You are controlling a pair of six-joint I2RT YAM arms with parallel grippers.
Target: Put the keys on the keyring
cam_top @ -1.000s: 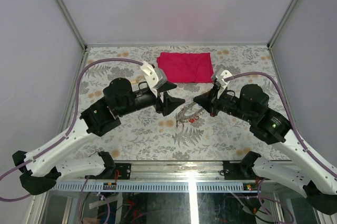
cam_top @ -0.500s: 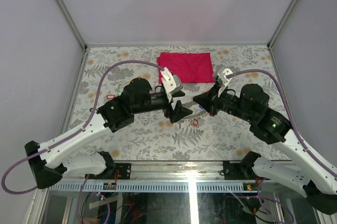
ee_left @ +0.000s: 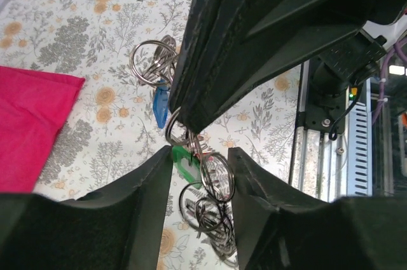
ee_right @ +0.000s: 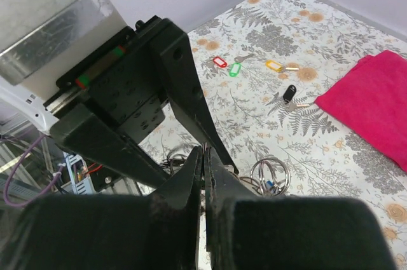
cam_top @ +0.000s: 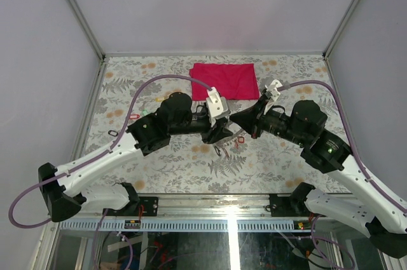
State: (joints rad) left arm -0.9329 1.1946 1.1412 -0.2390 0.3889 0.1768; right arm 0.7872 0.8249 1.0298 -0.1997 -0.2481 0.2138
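Surface [cam_top: 165,162]: floral-patterned. Red cloth [cam_top: 224,81] being seen beyond both claws. Left claw [ee_left: 199,155] closing, about a third open, gripping nothing. Right claw [ee_right: 203,155] being pressed fully closed, tip just beside left claw. Keyring [ee_left: 216,178] being seen under gap between left claw's fingers; green-tagged key [ee_left: 180,159] beside it, blue-tagged key [ee_left: 159,106] past right claw's tip.

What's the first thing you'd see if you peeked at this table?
The bright red cloth at the far side of the flowery table jumps out first. Next come the left gripper and the right gripper, nose to nose in the middle over a tangle of shiny rings. Little keys with coloured tags lie scattered off to the left.
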